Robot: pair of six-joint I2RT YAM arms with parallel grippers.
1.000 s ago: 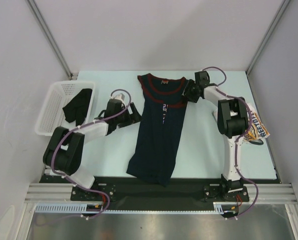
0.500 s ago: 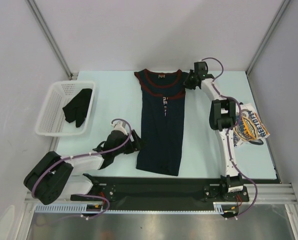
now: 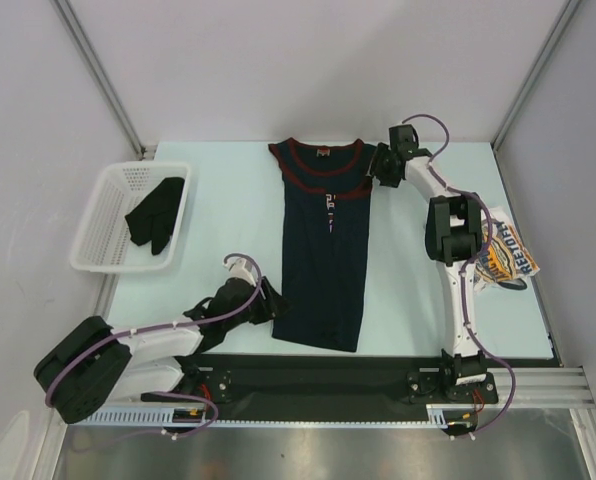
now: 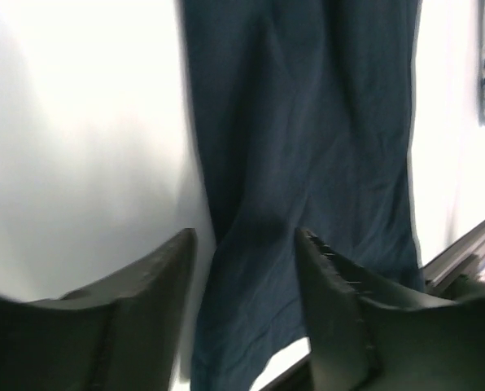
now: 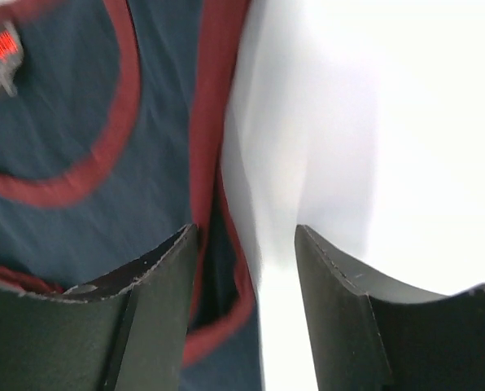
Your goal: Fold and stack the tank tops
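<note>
Partly hidden behind the right arm (image 3: 448, 228), white top (image 3: 510, 256) at frame's right; navy top (image 3: 323, 250) flat, centre; left gripper (image 4: 246, 236) and right gripper (image 5: 246, 232) both gape.

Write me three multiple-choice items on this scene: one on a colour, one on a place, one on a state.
1. The navy tank top's trim is: A yellow; B dark red; C green.
2. The white tank top lies: A on the navy one; B hanging off the near edge; C at the table's right edge, beside the right arm.
3. The left gripper's jaws stand: A apart; B pressed shut; C out of every view.

Answers:
1 B: dark-red bands ring the neck and armholes.
2 C: its print shows just past the right arm in the top view.
3 A: the left wrist view shows a gap between them, with navy cloth seen through it.
</note>
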